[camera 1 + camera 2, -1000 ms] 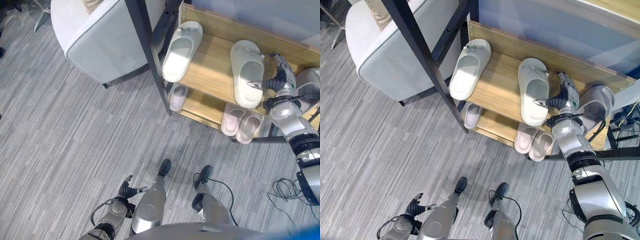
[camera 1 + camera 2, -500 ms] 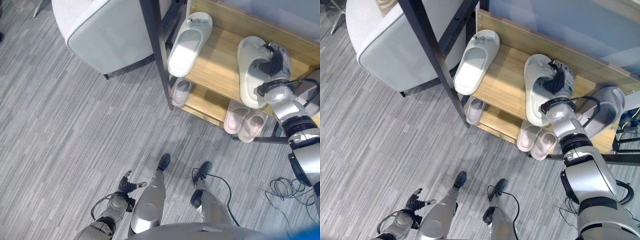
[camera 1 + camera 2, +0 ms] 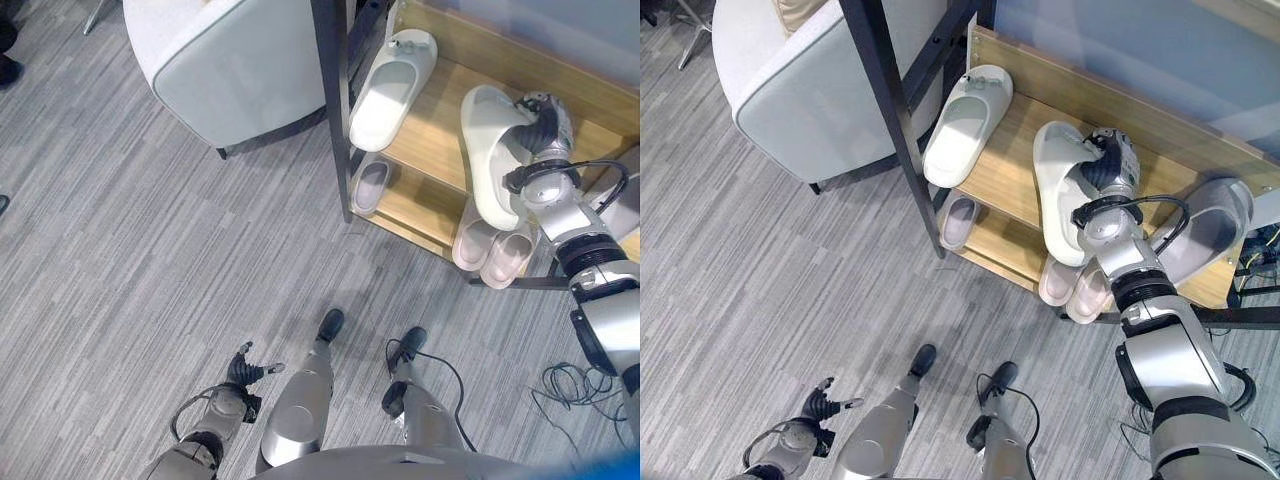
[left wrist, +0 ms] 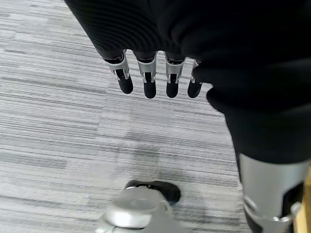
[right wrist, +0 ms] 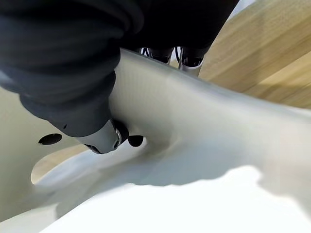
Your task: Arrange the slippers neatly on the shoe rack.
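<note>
A white slipper [image 3: 486, 160] is tipped up over the top shelf of the wooden shoe rack [image 3: 432, 128], its heel end hanging past the shelf's front edge. My right hand [image 3: 541, 122] is shut on its strap end; in the right wrist view the thumb [image 5: 103, 136] sits inside the slipper [image 5: 204, 131] and the fingers [image 5: 189, 58] curl over the outside. The second white slipper [image 3: 391, 75] lies flat at the shelf's left end. Low beside the floor, my left hand [image 3: 244, 369] hangs open, its fingers [image 4: 148, 80] straight.
On the lower shelf stand a pair of pink slippers [image 3: 491, 252] and one small pink slipper [image 3: 368, 186]. A grey slipper [image 3: 1202, 228] lies at the rack's right end. A black frame post [image 3: 335, 110] and a grey armchair [image 3: 230, 70] stand left of the rack.
My right hand went from beside the white slipper onto its strap end and closed there. The slipper has tipped up and shifted left toward the other one. The camera has shifted too.
</note>
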